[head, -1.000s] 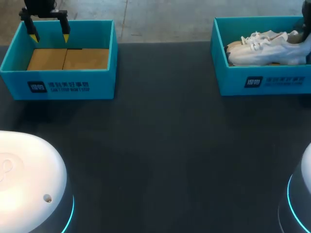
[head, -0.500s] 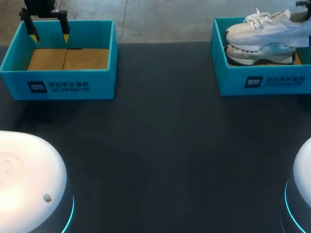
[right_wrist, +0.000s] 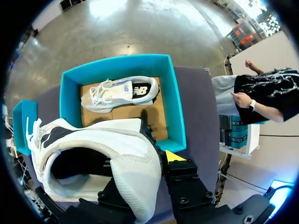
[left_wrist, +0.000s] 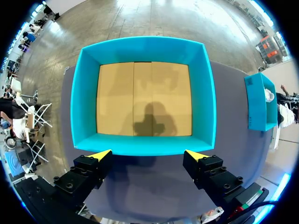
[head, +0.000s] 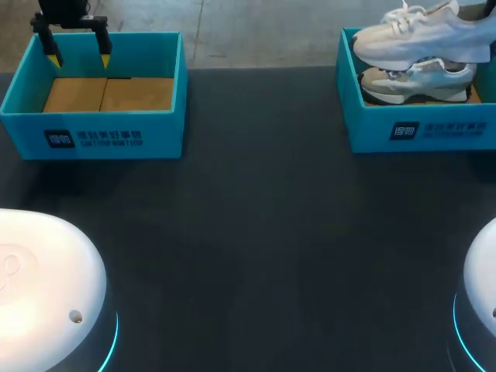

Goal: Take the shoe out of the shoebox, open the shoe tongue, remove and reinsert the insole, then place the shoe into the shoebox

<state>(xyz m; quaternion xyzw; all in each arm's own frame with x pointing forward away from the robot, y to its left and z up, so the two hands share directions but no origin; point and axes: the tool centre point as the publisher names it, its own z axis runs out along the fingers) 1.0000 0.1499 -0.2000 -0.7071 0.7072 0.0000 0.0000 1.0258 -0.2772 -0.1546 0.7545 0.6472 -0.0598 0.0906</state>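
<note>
Risen: white sneaker higher over shoebox, desk's far right corner | right pincer clamps heel | left pincer wide | clear the toe past the box wall before swinging inward

Held between the fingers of the right gripper, the white shoe rises higher above the shoebox.

Wide bare table between left box, far left corner, and right box, far right corner; left base and right base fill the near corners. Left box floor is bare cardboard, with left gripper spread wide at its far wall. In right box one shoe lies on the floor; held shoe, clamped by right gripper, hangs above it across the opening.
</note>
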